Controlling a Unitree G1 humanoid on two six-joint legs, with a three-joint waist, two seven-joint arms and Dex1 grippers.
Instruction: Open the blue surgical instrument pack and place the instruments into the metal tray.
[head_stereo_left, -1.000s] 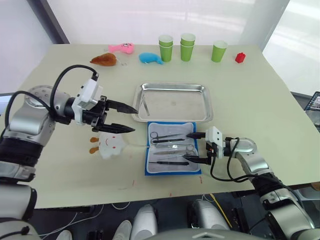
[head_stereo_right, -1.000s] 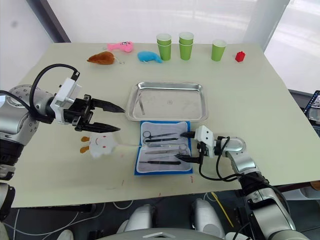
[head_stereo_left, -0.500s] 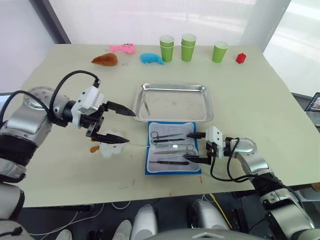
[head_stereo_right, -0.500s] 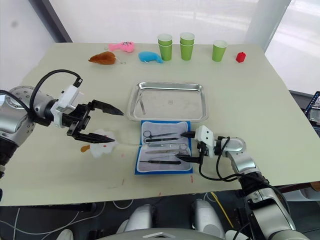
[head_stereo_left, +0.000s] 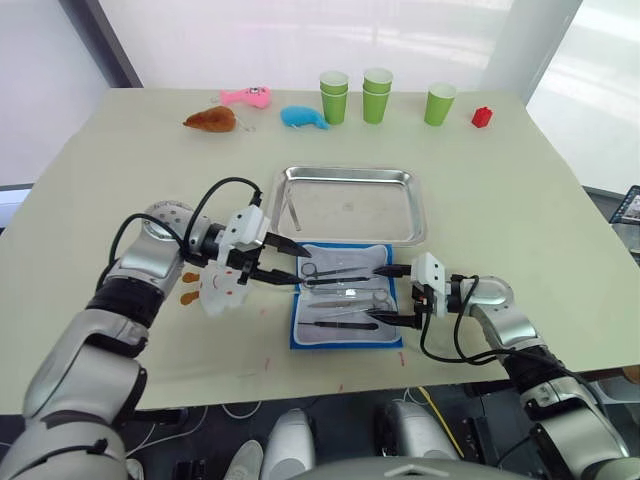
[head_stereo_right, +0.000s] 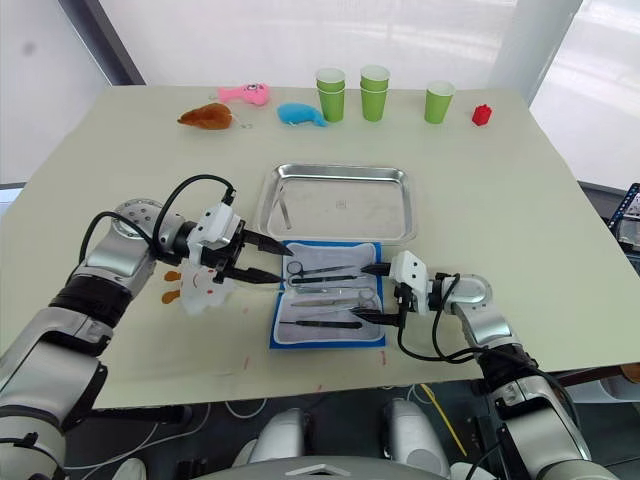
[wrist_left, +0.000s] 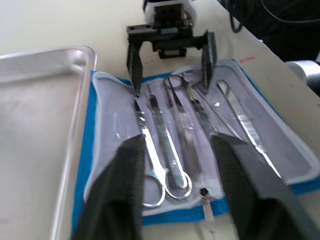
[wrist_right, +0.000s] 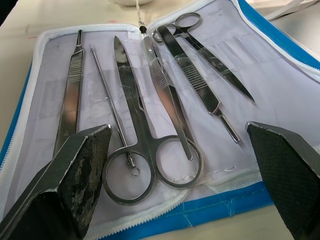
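Right jaws stood wide open, left ones about half open, w/ nothing held. Left gripper (head_stereo_left: 290, 262) hovered at the pack's left edge, by the ring handles of the scissors; right gripper (head_stereo_left: 392, 295) sat at the pack's right edge, one finger either side of its middle.

Pack (head_stereo_left: 346, 308) lay unzipped and flat on the table (head_stereo_left: 520, 190), just in front of the tray (head_stereo_left: 348, 205), nearly touching its front rim. Instruments (wrist_right: 150, 95) were still tucked side by side in the clear pockets on the whitish lining: scissors, tweezers, a thin probe, two dark-handled tools. One thin tool seemed to lie already in the tray's left part.

Handling, as a guess: tools are light, stiff, thin and slick steel lying almost flat, so hard to get a finger under. Ring handles (wrist_left: 159, 187) look the best hold, thicker and raised. Pack is soft and light, prob. slides or lifts when a tool is pulled, so right gripper should pin it.
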